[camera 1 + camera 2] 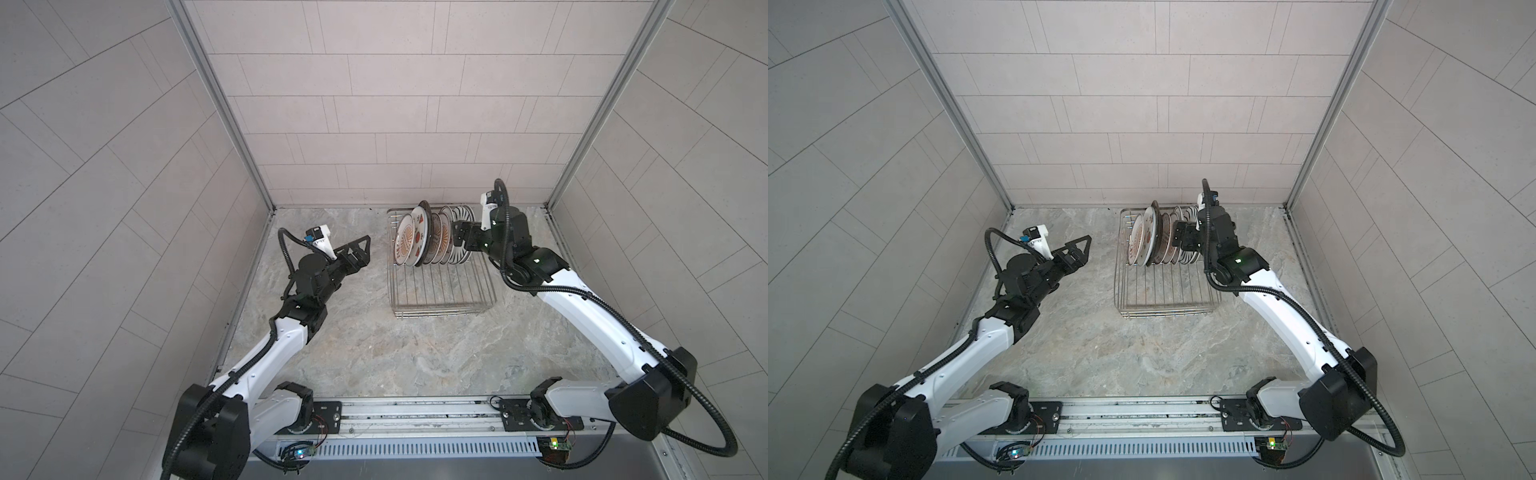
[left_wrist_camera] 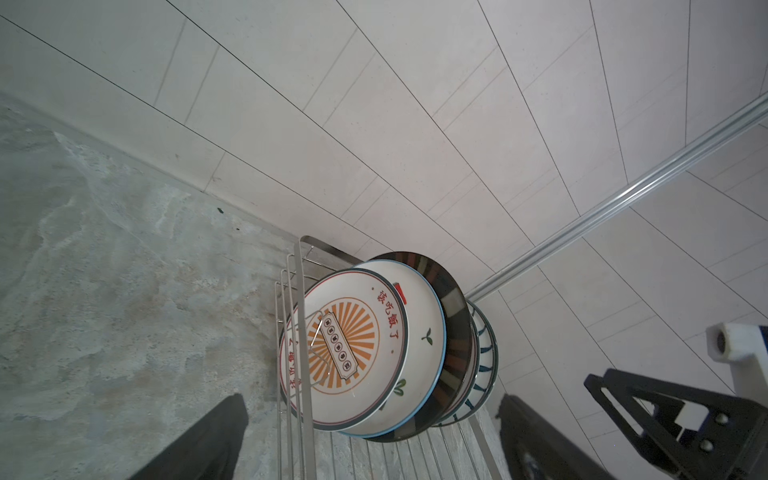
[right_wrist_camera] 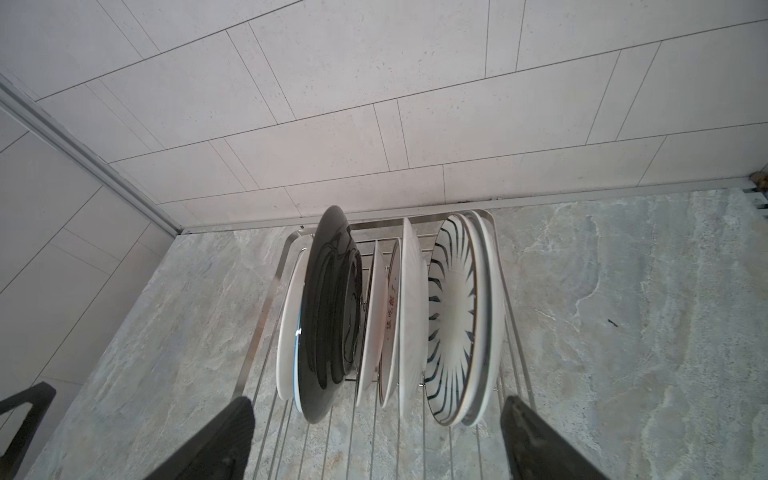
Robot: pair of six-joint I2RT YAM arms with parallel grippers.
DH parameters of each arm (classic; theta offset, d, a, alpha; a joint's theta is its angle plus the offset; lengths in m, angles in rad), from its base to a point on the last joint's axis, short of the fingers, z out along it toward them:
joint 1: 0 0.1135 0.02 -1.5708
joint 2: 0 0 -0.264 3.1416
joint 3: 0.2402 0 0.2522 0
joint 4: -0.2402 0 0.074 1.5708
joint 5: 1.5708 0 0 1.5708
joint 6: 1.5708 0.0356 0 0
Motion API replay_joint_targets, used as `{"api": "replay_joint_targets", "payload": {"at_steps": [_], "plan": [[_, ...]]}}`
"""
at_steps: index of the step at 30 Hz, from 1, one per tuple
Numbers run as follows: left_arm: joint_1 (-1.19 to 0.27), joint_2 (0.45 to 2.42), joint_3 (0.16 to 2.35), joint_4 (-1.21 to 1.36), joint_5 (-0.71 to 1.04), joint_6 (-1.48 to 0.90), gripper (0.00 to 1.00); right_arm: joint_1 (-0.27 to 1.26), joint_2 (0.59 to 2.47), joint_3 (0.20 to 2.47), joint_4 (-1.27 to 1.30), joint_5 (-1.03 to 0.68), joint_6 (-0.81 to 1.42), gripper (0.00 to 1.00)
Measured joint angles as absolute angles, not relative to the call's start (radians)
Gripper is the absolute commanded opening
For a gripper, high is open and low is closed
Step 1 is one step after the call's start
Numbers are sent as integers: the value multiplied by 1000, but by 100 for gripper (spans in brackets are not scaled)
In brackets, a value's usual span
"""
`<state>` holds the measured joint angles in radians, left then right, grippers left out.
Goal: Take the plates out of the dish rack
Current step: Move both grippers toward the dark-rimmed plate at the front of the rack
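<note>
Black fingers of the right gripper (image 3: 376, 401) are spread and empty, just short of the round white patterned ceramic plates (image 3: 453, 316). The left gripper (image 1: 360, 252), also spread, is well apart. The plates stand on edge at the far end of the silver wire dish rack (image 1: 440, 299), faces turned sideways. They are probably stiff, slick and breakable, so pinch an upper rim.

One dish rack (image 1: 440, 291) is counted, at 1 o'clock on the table (image 1: 374, 353). At least seven plates (image 3: 411, 311) are counted on edge at its 12 o'clock end; overlap prevents an exact total. Among them are noted: one dark plate (image 3: 328, 316), one black-striped plate (image 3: 453, 307), two sunburst plates (image 1: 405, 245), one watermelon plate (image 2: 428, 316). Two robot arms (image 1: 266, 353) are recorded, at 8 and 4 o'clock.
</note>
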<state>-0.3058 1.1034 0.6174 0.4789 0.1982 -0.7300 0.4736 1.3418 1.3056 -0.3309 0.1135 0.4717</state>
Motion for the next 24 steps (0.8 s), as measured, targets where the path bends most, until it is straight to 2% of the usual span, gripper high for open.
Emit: {"api": "replay_joint_targets", "payload": {"at_steps": [4, 7, 10, 14, 24], "plan": [[-334, 1145, 635, 494, 195, -735, 100, 543, 1471, 1480, -418, 215, 455, 79], [-344, 1186, 635, 517, 199, -751, 100, 576, 1579, 1617, -484, 274, 444, 69], [-355, 1223, 637, 539, 202, -772, 100, 597, 1696, 1760, -547, 309, 435, 67], [-373, 1240, 672, 535, 203, -786, 100, 611, 1843, 1917, -635, 323, 426, 54], [-398, 1267, 715, 579, 211, -797, 100, 610, 2017, 2099, -793, 396, 418, 42]]}}
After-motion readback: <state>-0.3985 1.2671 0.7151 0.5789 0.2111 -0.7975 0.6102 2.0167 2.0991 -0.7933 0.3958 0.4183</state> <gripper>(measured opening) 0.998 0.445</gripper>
